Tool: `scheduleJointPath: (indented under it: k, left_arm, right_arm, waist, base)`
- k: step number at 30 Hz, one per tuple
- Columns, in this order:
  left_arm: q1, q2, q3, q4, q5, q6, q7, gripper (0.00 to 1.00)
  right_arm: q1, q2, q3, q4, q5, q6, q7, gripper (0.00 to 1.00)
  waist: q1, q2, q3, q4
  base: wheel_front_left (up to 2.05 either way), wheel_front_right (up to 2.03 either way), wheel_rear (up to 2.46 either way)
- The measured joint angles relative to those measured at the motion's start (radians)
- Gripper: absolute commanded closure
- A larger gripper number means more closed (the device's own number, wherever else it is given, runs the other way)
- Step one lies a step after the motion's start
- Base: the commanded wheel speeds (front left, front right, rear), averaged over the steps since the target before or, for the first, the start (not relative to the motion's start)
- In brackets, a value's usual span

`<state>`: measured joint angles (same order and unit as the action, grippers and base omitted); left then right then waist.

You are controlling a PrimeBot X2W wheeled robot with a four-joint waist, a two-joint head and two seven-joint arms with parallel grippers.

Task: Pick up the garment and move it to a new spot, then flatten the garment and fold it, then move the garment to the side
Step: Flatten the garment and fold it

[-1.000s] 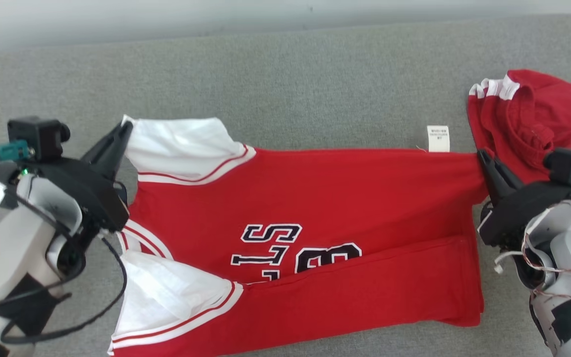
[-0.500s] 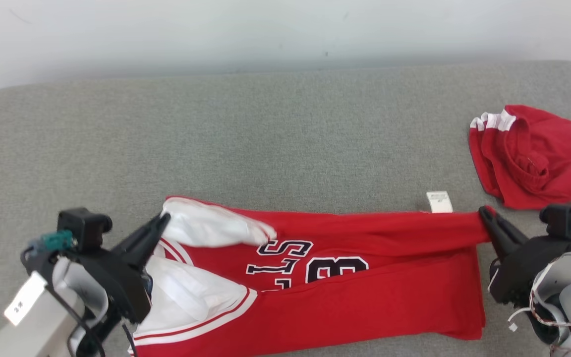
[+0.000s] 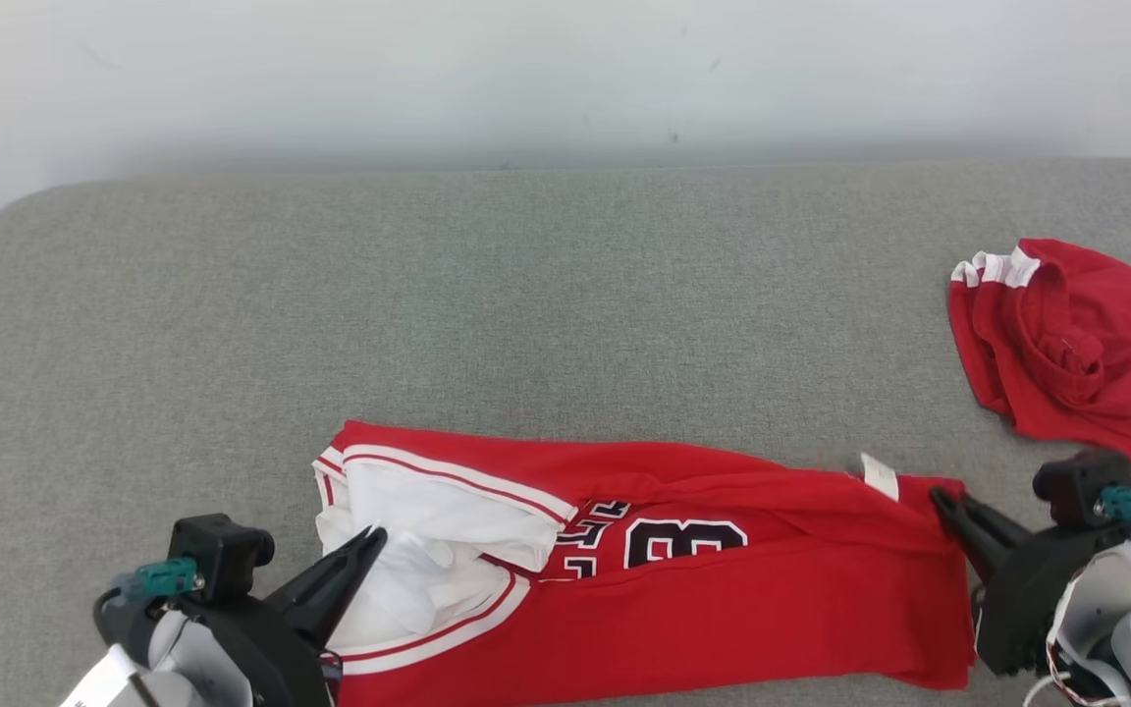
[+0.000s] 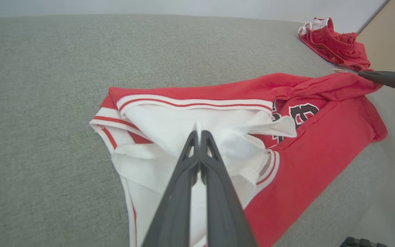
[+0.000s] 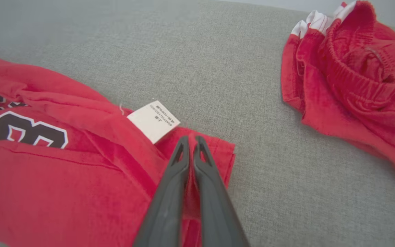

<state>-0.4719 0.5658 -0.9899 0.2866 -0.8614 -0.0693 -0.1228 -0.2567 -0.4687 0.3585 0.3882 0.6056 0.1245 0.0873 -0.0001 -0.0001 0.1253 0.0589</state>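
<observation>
Drawn over toward the near edge, the limp, light jersey handles best by its corners: left gripper clamped on the sleeve, right gripper on the hem.

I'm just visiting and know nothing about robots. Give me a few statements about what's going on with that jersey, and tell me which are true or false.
1. The left gripper is shut on the white sleeve of the jersey. True.
2. The right gripper hangs open above the jersey. False: it is shut on the jersey's red corner.
3. The crumpled shorts lie on the jersey. False: they lie apart from it, to the robot's right.
4. A white label shows beside the right gripper. True.
</observation>
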Motion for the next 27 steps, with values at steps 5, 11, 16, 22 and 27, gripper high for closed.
scheduleJointPath:
  k: [5, 11, 16, 22, 27]
  left_arm:
    - [0.029, 0.009, 0.006, -0.069, -0.001, 0.028, 0.000, 1.00]
    - [0.033, 0.030, 0.035, -0.148, -0.004, 0.062, -0.001, 1.00]
    - [0.066, 0.061, 0.033, -0.204, -0.026, 0.090, 0.012, 1.00]
    - [0.121, 0.061, 0.014, -0.244, -0.050, 0.113, 0.038, 1.00]
    - [0.143, 0.032, 0.013, -0.230, -0.095, 0.118, 0.049, 1.00]
  right_arm:
    - [0.007, -0.020, 0.010, 0.013, -0.010, 0.000, 0.011, 1.00]
    - [0.007, -0.022, -0.009, 0.030, -0.011, 0.000, -0.007, 1.00]
    - [0.006, -0.022, -0.011, 0.029, -0.016, 0.000, -0.018, 1.00]
    - [0.008, -0.024, -0.004, 0.036, -0.010, 0.000, -0.019, 1.00]
    - [0.022, -0.014, 0.020, 0.052, -0.008, 0.000, -0.016, 1.00]
  waist:
    - [0.0000, 0.0001, -0.004, 0.007]
    - [0.0001, 0.0001, -0.013, 0.017]
    - [0.0000, 0.0000, -0.022, 0.021]
    - [0.0000, 0.0000, -0.023, 0.022]
    - [0.0000, 0.0001, -0.026, 0.020]
  base:
    - [0.00, 0.00, 0.00]
    - [0.00, 0.00, 0.00]
    - [0.00, 0.00, 0.00]
    - [0.00, 0.00, 0.00]
    - [0.00, 0.00, 0.00]
